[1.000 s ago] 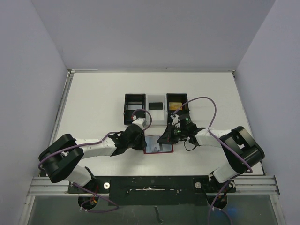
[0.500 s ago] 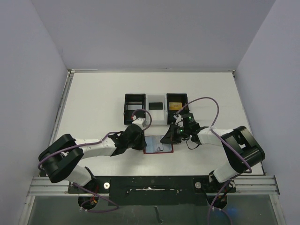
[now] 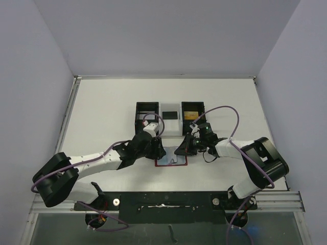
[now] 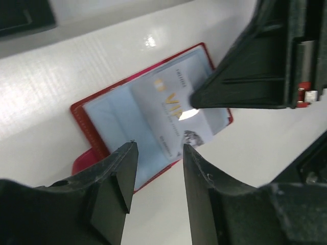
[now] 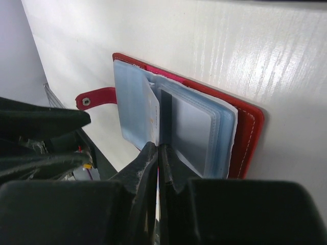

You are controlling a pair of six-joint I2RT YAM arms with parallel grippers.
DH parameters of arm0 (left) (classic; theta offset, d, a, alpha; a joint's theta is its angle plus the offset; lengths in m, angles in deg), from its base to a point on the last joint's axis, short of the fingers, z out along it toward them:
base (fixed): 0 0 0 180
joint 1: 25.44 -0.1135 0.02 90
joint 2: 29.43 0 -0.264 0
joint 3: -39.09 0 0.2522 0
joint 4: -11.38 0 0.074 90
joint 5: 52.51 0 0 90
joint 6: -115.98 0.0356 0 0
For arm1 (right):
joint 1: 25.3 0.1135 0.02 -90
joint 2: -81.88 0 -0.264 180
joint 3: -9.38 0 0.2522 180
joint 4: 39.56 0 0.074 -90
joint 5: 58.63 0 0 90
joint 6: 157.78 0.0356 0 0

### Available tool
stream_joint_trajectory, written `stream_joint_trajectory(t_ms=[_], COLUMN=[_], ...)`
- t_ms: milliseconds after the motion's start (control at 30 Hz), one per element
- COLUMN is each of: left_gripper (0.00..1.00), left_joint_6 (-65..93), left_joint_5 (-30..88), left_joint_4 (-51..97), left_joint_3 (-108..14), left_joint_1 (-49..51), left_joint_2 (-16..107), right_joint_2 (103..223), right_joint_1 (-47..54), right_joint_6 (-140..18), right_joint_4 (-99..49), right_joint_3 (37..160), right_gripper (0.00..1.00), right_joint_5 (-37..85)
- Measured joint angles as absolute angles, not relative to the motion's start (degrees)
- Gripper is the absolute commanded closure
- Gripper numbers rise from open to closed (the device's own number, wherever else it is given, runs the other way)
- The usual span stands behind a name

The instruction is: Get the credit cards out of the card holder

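The red card holder (image 3: 171, 161) lies open on the table between my grippers, its light blue sleeves facing up. In the left wrist view the card holder (image 4: 89, 130) shows a pale credit card (image 4: 176, 109) with gold lettering, partly out of a sleeve. My right gripper (image 5: 159, 148) is shut on the edge of that credit card (image 5: 153, 115) over the card holder (image 5: 248, 135); in the top view it (image 3: 183, 151) is at the holder's upper right. My left gripper (image 4: 158, 148) is open and empty, just above the holder's near edge, at its upper left in the top view (image 3: 156, 149).
A three-compartment tray stands behind the holder: a black bin (image 3: 146, 118), a white bin (image 3: 170, 121) with a black card (image 3: 169, 114), and a black bin (image 3: 193, 121) with a gold card (image 3: 191, 113). The holder's red tab (image 5: 97, 98) sticks out sideways.
My left gripper has lifted off the card holder and drawn back toward the tray, its arm stretching out. My right gripper has hardly moved, still at the holder.
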State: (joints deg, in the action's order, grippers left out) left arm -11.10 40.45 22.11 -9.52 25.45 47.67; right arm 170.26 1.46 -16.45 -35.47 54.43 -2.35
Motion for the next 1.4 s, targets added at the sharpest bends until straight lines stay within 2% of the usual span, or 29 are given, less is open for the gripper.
stream_joint_trajectory(t_ms=[167,267,500,667,767,933,1067,1333,1400], left_gripper=[0.86,0.92,0.92,0.95,0.99,1.0,1.0,1.0,1.0], left_joint_6=[-11.91,-13.0,-14.9,-15.08,-14.66,-14.45,-14.51,-14.64,-14.77], left_joint_5=[35.38,34.37,36.39,36.87,36.78,36.47,36.54,36.71,36.78], left_joint_4=[17.02,15.49,16.19,16.17,16.15,15.25,15.16,15.21,15.23], left_joint_3=[-11.25,-11.8,-11.12,-10.64,-10.81,-11.69,-11.69,-11.69,-11.69], left_joint_1=[25.45,25.45,25.27,24.95,24.82,24.79,24.79,24.79,24.79], left_joint_2=[52.22,57.22,59.89,59.54,59.91,61.15,61.18,61.15,61.13], right_joint_2=[170.26,170.26,170.26,170.26,170.35,171.92,173.76,173.89,173.28], right_joint_1=[1.48,1.48,1.53,1.7,1.75,2.21,3.41,5.09,5.11], right_joint_6=[-15.16,-14.79,-14.77,-14.2,-13.06,-11.29,-10.5,-10.77,-11.01], right_joint_4=[-36.91,-37.35,-37.39,-38.46,-40.43,-43.77,-45.15,-45.35,-45.04], right_joint_3=[54.34,54.1,54.06,53.9,53.36,52.94,52.94,52.94,52.92], right_gripper=[0.99,0.98,0.97,0.86,0.82,0.79,0.81,1.0,1.0], right_joint_5=[-1.71,-1.43,-1.19,-1.23,-1.23,-1.16,-1.08,0.32,0.56])
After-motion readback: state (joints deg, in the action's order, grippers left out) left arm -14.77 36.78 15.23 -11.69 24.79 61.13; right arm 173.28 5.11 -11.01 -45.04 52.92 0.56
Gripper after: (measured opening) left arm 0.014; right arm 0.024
